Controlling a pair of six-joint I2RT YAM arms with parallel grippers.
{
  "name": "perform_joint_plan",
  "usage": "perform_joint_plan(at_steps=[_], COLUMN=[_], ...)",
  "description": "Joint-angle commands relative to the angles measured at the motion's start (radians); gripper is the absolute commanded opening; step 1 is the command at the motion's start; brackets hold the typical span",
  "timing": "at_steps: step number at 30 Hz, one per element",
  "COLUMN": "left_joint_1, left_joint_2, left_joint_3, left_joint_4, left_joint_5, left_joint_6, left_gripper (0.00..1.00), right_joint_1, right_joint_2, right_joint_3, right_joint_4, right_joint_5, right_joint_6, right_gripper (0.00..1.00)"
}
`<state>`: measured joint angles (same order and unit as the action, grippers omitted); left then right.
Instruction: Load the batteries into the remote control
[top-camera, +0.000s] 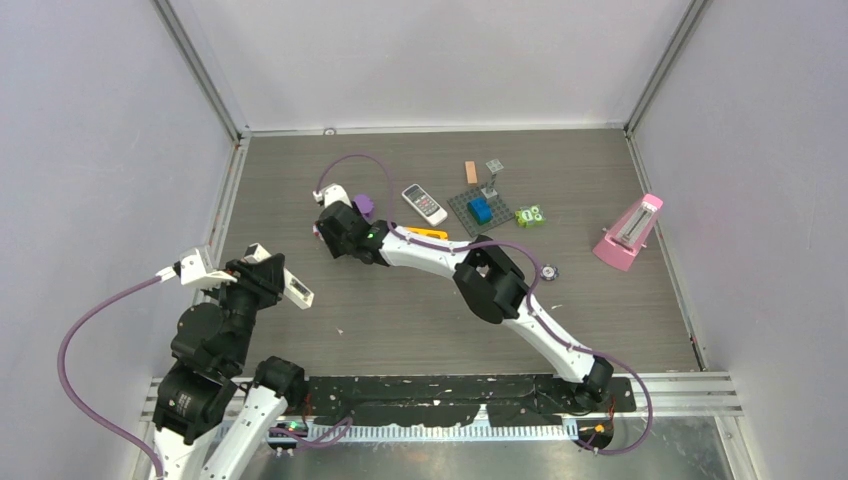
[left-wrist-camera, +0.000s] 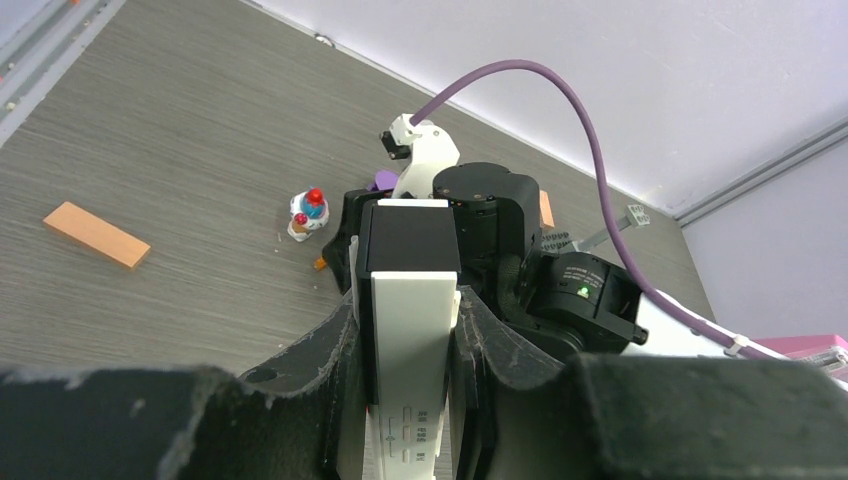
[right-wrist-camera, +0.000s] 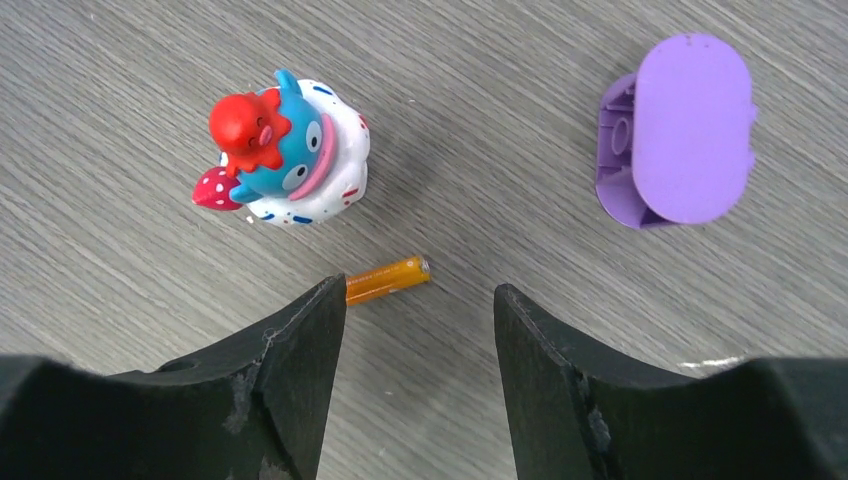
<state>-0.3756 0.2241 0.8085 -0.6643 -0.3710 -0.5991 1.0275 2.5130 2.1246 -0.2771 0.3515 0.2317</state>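
My left gripper (left-wrist-camera: 405, 300) is shut on the white remote control (left-wrist-camera: 412, 330), held lengthwise between the pads, with a black section at its far end. In the top view it (top-camera: 285, 280) is held up at the left, off the table. My right gripper (right-wrist-camera: 418, 287) is open, low over the table at the middle left (top-camera: 332, 222). A small orange battery (right-wrist-camera: 390, 279) with a metal tip lies on the wood just ahead of the jaws. Its left end is hidden behind the left fingertip (right-wrist-camera: 325, 305). Nothing is between the fingers.
A blue and red toy figure (right-wrist-camera: 285, 155) stands left of the battery, and a purple oval piece (right-wrist-camera: 680, 130) lies to its right. Further right are a second keypad handset (top-camera: 424, 203), an orange stick (top-camera: 426, 233), a grey plate with a blue brick (top-camera: 480, 210) and a pink metronome (top-camera: 630, 233). An orange block (left-wrist-camera: 97, 234) lies far left.
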Motion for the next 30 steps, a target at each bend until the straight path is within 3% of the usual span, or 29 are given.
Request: perform_joint_plan(at_steps=[1,7,12,20,26,30], left_joint_1=[-0.002,-0.002,-0.002,-0.002,-0.002,-0.002], left_joint_2=[0.013,0.025,0.027,0.003,-0.014,-0.018], left_joint_3=[0.035,0.034,0.029,0.010,-0.001,-0.006], left_joint_4=[0.019,0.014,0.011,0.001,-0.012,-0.010], left_joint_5=[0.001,0.010,0.014,0.019,0.024,0.047], left_joint_6=[-0.009,-0.018,-0.030,-0.047,-0.062,-0.062], left_gripper=[0.00,0.00,0.00,0.00,0.00,0.00], right_joint_1=[-0.007,-0.009,-0.016,-0.023,-0.029,-0.037], right_joint_2=[0.024,0.105,0.097,-0.032,-0.092,-0.134], right_joint_3=[0.074,0.183,0.179,-0.025,-0.119,-0.171], right_joint_4=[0.079,0.000,-0.062,-0.103,-0.130,-0.140], right_joint_5=[-0.040,-0.053,-0.098,-0.115,-0.116,-0.133], right_joint_6=[-0.058,-0.111,-0.128,-0.092,-0.049,-0.033], right_gripper=[0.61,0.57,0.52,0.43,0.21,0.11])
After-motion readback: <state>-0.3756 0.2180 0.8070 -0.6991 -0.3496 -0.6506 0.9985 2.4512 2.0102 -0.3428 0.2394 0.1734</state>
